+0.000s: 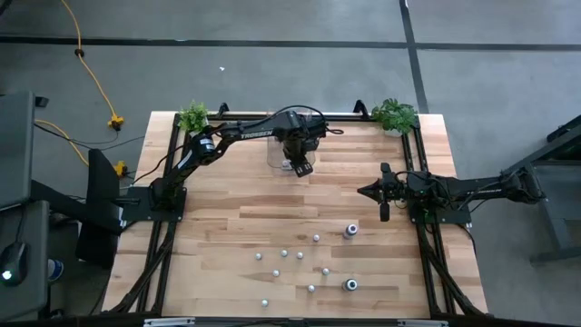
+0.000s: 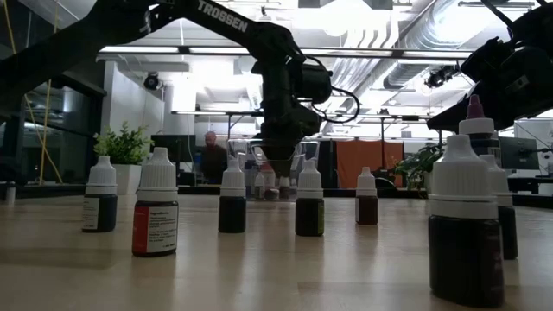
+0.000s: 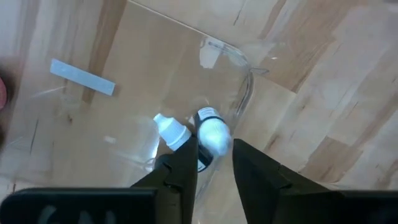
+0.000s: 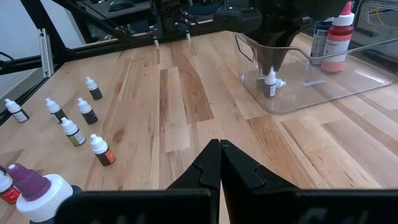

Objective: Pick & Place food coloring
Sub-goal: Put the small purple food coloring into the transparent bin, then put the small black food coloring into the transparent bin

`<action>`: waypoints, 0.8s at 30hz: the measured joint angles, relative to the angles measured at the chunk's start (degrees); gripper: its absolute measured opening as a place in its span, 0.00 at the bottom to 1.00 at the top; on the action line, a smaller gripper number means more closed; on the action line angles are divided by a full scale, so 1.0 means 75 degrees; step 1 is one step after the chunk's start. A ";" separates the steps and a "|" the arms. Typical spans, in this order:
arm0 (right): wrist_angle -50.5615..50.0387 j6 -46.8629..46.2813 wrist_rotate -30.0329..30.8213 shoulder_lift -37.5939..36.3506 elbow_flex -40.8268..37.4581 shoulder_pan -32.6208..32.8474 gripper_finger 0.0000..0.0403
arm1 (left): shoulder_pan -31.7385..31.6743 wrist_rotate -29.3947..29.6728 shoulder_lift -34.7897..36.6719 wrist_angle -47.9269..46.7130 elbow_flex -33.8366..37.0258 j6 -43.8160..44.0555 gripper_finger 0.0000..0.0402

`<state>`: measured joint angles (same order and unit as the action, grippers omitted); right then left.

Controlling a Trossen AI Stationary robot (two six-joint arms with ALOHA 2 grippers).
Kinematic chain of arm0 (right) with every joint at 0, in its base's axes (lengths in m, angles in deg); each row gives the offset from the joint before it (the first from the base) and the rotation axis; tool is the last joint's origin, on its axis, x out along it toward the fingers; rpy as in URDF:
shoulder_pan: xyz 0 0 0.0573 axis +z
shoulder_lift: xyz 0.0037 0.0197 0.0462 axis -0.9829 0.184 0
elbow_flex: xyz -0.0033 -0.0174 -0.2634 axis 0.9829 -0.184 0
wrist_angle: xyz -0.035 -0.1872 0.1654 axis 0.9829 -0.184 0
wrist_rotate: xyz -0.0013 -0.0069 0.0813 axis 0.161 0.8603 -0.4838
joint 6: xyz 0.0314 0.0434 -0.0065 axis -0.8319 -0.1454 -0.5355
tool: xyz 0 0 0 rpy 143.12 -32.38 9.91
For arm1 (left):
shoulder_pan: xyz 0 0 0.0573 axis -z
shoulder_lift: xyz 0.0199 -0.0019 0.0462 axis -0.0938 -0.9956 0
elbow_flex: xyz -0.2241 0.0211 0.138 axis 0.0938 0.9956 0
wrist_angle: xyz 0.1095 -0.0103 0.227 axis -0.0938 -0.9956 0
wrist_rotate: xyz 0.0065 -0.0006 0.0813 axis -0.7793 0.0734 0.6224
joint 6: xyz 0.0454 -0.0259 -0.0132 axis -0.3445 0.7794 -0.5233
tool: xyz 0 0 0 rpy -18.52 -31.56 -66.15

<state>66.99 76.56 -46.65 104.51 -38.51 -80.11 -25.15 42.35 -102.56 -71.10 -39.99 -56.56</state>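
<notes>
Several tiny food coloring bottles stand upright on the near half of the wooden table, with two larger ones among them. A clear plastic bin sits at the far middle. My left gripper reaches down into the bin, shut on one small bottle. A second small bottle lies on its side on the bin floor beside it. Taller red and blue bottles stand in the bin. My right gripper waits shut above the table's right side. My left gripper pinches the small bottle's white cap between its two fingers, coming from above and pointing down. The bottle stays upright below the fingers, its dark body down by the bin floor. Whether the base rests on the floor does not show.
The bin's curved rim rises close to the left fingers. A strip of tape lies on the bin floor. Potted plants stand at the far corners. Bare wood lies between the bin and the bottles. A person shows far behind.
</notes>
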 joint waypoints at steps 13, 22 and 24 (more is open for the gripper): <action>0.0001 0.0000 -0.0001 0.0002 -0.0002 0.0000 0.00 | -0.0036 0.0422 -0.0006 -0.0028 -0.0110 0.0172 0.41; 0.0000 0.0000 -0.0002 0.0000 -0.0001 -0.0002 0.00 | -0.0061 0.0960 -0.0003 -0.0097 -0.0935 0.0747 0.41; -0.0002 0.0000 -0.0003 0.0001 -0.0003 0.0000 0.00 | -0.0061 0.1006 -0.0003 -0.0164 -0.1079 0.0995 0.41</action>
<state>66.98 76.56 -46.67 104.52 -38.53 -80.11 -25.61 49.90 -102.58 -72.33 -48.08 -49.10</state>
